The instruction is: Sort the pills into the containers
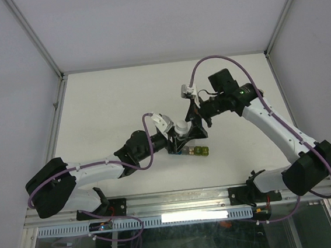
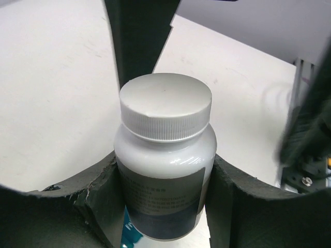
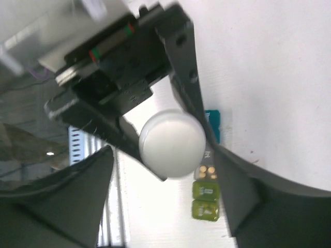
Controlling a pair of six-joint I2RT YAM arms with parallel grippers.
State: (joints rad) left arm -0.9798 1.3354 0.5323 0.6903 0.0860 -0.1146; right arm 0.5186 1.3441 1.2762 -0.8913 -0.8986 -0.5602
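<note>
My left gripper [image 1: 177,139] [image 2: 164,175] is shut on the body of a white-capped bottle [image 1: 181,127] [image 2: 163,155] with a dark label and holds it upright above the table. My right gripper [image 1: 196,124] [image 3: 161,155] is open, its jaws on either side of the bottle's white cap [image 3: 173,143], the right finger [image 3: 248,191] close against it. The containers strip [image 1: 195,151] lies just below the bottle. In the right wrist view I see its teal [image 3: 213,124], grey, green [image 3: 205,190] and yellow-green cubes. Small tan pills [image 3: 207,169] lie in the grey one.
The white table [image 1: 122,104] has metal frame rails at its left, right and near edges. The two arms meet at the table's middle, over the strip. One right-gripper finger [image 2: 139,36] stands behind the cap in the left wrist view.
</note>
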